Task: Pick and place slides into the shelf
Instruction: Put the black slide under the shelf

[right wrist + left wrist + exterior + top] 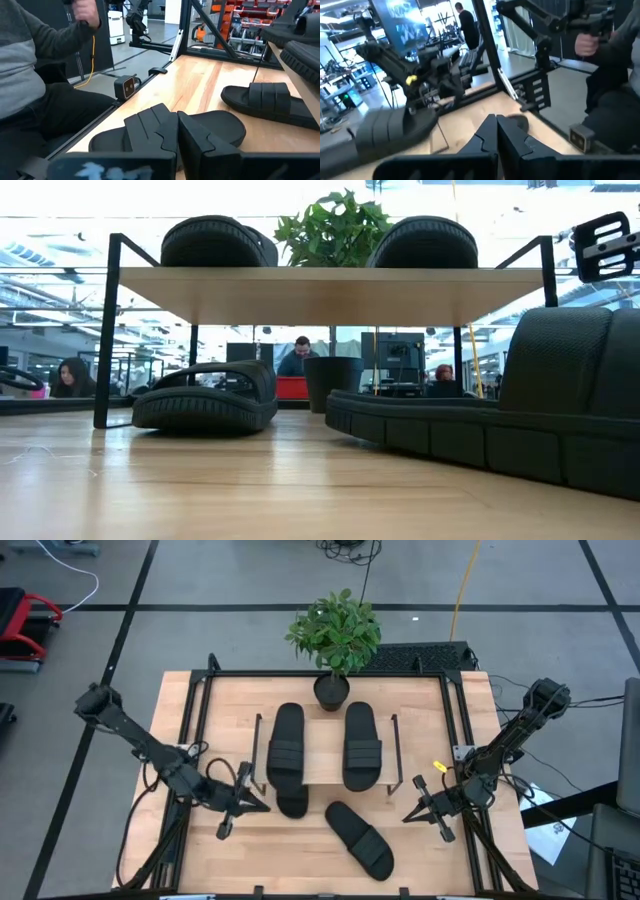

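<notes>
The shelf [322, 755] stands mid-table; its light wood top board [330, 292] carries two black slides [286, 745] [361, 745] lying side by side. A third slide [292, 802] [205, 395] lies on the table, partly under the board's near edge. The fourth slide [360, 838] [500, 430] lies slantwise on the table nearer the front. My left gripper [252, 803] [496, 131] is shut and hovers well up, just left of the third slide. My right gripper [413, 812] [172, 131] is shut and sits just right of the fourth slide [210, 122], apart from it.
A potted plant [335, 635] stands behind the shelf's far edge, its pot [330, 380] on the table. A black frame rail [330, 673] borders the tabletop. A seated person [35, 75] shows beside the table's front side. Bare wood lies along the near edge.
</notes>
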Motion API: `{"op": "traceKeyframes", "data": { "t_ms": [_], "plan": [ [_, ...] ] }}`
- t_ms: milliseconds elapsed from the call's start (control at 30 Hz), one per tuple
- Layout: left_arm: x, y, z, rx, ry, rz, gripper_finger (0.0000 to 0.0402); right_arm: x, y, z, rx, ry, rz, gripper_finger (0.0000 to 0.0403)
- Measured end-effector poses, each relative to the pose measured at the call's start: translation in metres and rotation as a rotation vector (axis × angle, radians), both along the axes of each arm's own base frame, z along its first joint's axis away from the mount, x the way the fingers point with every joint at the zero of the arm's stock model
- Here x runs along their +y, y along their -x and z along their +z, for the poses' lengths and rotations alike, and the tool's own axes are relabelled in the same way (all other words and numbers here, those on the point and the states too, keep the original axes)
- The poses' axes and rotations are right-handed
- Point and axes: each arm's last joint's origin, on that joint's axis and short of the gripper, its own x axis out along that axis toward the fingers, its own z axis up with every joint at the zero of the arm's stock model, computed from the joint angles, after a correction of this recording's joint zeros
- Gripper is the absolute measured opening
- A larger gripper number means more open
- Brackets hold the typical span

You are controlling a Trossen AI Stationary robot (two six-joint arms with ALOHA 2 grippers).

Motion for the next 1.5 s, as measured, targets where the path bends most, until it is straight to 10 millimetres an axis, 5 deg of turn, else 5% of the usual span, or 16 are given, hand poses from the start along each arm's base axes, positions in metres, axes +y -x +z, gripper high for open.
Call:
{"op": "traceKeyframes", "data": {
  "t_ms": [400, 900, 1200, 1333, 1500],
  "plan": [
    [0.004, 0.031, -0.064, 0.023, 0.081, -0.060, 0.0001, 0.006, 0.003, 0.004, -0.048, 0.008, 0.217, 0.0000],
    [0.005, 0.035, -0.078, 0.088, -0.016, -0.067, 0.0002, 0.011, 0.003, 0.013, -0.077, -0.041, 0.321, 0.0002],
    [0.006, 0.034, -0.076, 0.058, -0.028, -0.019, 0.0004, 0.081, -0.007, 0.052, -0.023, 0.176, 0.270, 0.0031],
    [0.006, 0.034, -0.076, 0.057, -0.034, -0.019, 0.0004, 0.116, -0.012, 0.045, 0.125, 0.317, 0.119, 0.0055],
    [0.006, 0.034, -0.076, 0.057, -0.034, -0.019, 0.0016, 0.147, -0.018, 0.034, 0.242, 0.208, 0.056, 0.0105]
  ]
}}
